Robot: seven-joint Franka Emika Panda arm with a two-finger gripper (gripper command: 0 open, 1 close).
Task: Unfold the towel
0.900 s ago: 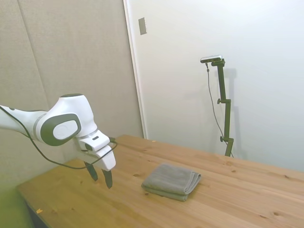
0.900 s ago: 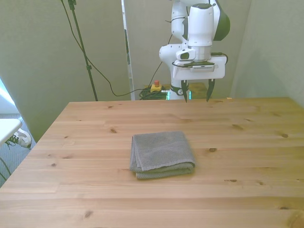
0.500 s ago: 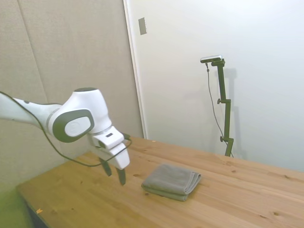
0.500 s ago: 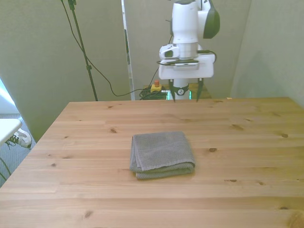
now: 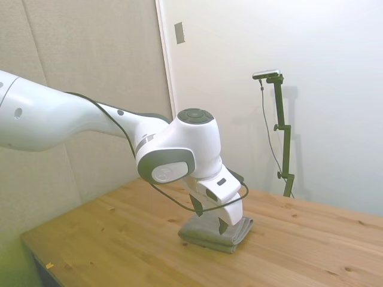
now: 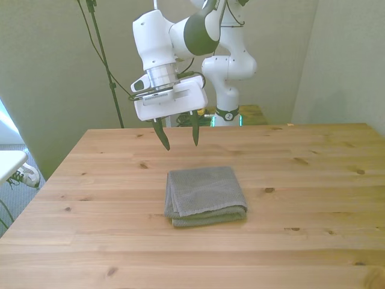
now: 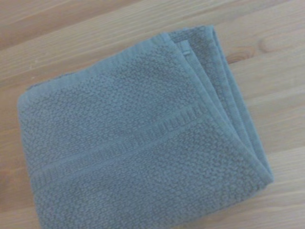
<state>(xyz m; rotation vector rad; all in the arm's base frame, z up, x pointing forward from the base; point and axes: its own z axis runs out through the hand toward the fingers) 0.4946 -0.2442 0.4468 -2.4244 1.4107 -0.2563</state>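
The grey towel point(image 6: 205, 195) lies folded in layers on the wooden table point(image 6: 313, 180), near its middle. It fills most of the wrist view as the towel point(image 7: 138, 143), with its stacked edges showing along one side. My gripper point(image 6: 178, 137) hangs open above the table, just behind the towel's far edge and toward the front view's left, touching nothing. In the side view the gripper point(image 5: 207, 216) overlaps the towel point(image 5: 230, 235) and hides part of it.
A red and yellow button box sits on a wooden surface behind the table, mostly hidden by the arm. A pale surface point(image 6: 11, 162) and a shoe point(image 6: 25, 176) are at the front view's left edge, off the table.
The arm has swung out from the table's far edge toward the towel, moving to the front view's left and nearer the cloth. The gripper stays open. The towel has not moved.
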